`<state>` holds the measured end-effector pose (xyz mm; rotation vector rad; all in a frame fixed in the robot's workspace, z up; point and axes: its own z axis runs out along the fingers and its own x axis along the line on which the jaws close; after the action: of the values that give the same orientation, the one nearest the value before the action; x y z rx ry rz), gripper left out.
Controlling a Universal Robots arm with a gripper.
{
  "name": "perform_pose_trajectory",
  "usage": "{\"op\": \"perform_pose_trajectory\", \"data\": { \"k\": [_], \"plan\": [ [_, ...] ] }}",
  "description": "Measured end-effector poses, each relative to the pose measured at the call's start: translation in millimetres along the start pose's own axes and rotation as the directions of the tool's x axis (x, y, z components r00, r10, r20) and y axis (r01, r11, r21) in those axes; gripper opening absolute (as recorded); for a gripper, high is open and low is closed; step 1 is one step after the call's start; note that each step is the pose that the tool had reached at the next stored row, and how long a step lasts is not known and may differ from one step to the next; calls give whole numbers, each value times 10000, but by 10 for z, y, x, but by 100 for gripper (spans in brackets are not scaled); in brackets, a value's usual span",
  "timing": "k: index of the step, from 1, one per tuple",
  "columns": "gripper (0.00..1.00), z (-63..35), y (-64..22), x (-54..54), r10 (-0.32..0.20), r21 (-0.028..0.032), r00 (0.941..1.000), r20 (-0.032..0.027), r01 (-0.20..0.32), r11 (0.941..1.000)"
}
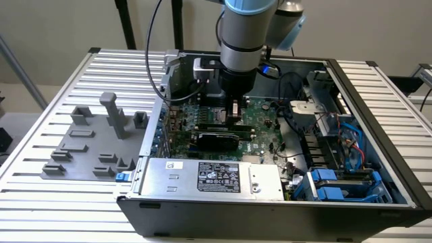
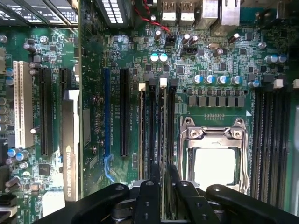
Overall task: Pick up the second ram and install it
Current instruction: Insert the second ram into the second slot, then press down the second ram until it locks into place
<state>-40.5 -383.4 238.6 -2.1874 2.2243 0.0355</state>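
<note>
While the arm hangs straight down into the open computer case [image 1: 378,126], its gripper [image 1: 234,117] sits low over the motherboard [image 1: 260,114], just behind the black expansion card [image 1: 219,137]. From the wrist camera, the two black fingers [image 2: 148,196] are drawn close together, pinching the second ram [image 2: 163,140], a thin green stick seen edge-on. It stands upright in the row of memory slots right beside the CPU socket [image 2: 215,158]; whether it's fully seated, I can't tell. On the table beside the case sits a grey fixture block [image 1: 94,147].
</note>
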Motion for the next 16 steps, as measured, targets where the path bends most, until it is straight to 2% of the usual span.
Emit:
{"op": "perform_pose_trajectory", "data": {
  "k": [2,5,6,7,16],
  "plan": [
    [22,-35,7,-1,2,1,10000,3,-2,10000],
    [19,-39,10,-1,1,-1,10000,6,-1,10000],
    [13,-39,10,-1,0,-1,10000,6,0,10000],
    [11,-39,10,-1,1,-1,10000,5,-1,10000],
    [11,-40,10,-1,1,-2,10000,5,-1,10000]
  ]
}}
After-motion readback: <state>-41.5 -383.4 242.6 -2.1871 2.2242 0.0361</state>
